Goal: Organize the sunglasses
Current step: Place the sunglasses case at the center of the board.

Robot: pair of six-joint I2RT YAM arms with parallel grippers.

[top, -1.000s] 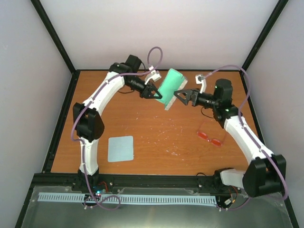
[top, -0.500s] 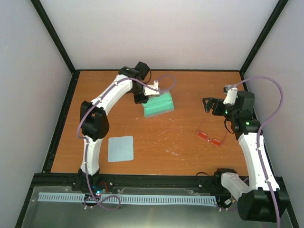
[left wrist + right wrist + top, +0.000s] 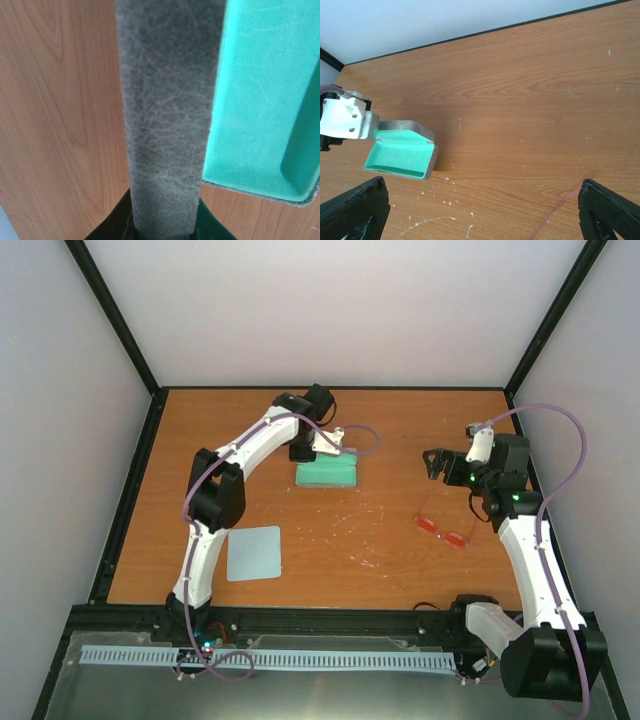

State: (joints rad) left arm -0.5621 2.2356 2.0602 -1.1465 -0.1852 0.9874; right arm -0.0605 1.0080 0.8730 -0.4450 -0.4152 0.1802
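Moved since earlier: grey case [image 3: 327, 474] has been brought down from mid-air and laid on the table [image 3: 400, 420], teal lining up; the right arm has been withdrawn.
Left gripper [image 3: 304, 454]: clenched on the case's grey felt wall, perhaps the lid, so that the case is kept open.
Right gripper [image 3: 432, 464]: spread wide, nothing held, freed for the pickup.
Sunglasses [image 3: 444, 530]: lying on the table at right, well apart from the case, not yet stowed.

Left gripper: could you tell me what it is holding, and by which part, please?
The left gripper pinches the open case by its grey flap; the right gripper, open, holds nothing.
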